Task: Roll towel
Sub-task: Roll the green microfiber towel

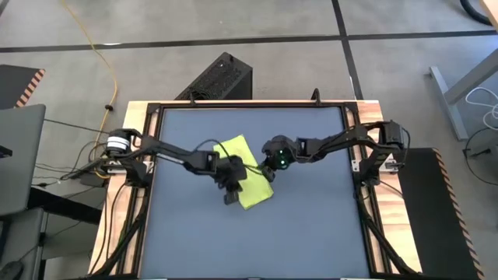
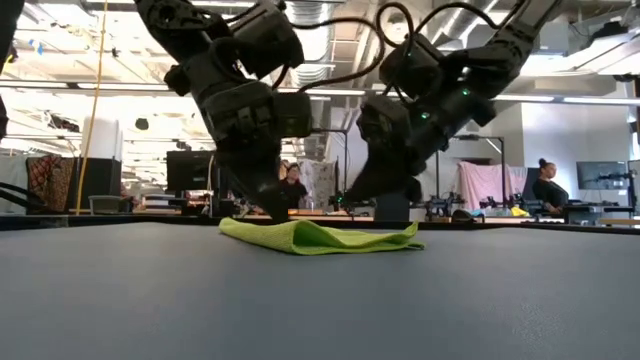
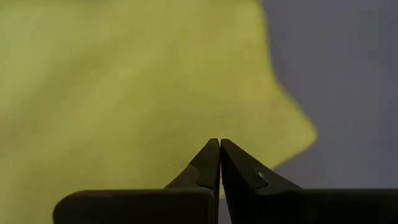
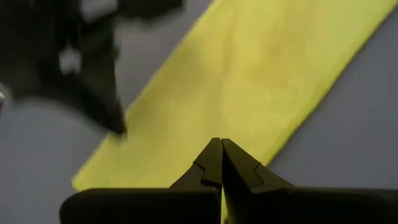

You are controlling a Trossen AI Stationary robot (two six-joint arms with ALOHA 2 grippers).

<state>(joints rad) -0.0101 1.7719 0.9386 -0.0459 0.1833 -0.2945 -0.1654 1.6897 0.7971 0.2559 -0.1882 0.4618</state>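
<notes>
The lime towel (image 1: 247, 177) lies folded into a flat strip on the dark table (image 1: 311, 233), slanting from far left to near right. It also shows in the low view (image 2: 320, 237). My left gripper (image 1: 231, 187) is shut and points down at the towel's left long edge, and its tips (image 3: 219, 144) stand over the cloth. My right gripper (image 1: 270, 171) is shut and points down at the towel's right long edge, and its tips (image 4: 219, 143) are also over the cloth. My left gripper comes at the towel from above, pointing down. Its shut fingertips (image 2: 277, 214) hover over the towel, which lies flat on the table. No cloth shows between the fingers. My right gripper hangs shut just over the towel's far side (image 2: 385, 232). I cannot tell whether it touches the cloth.
The table's dark surface stretches bare on all sides of the towel, bounded by a black frame (image 1: 249, 105) and wooden edges. Beyond the table in the low view, people sit at desks (image 2: 548, 190) in the room.
</notes>
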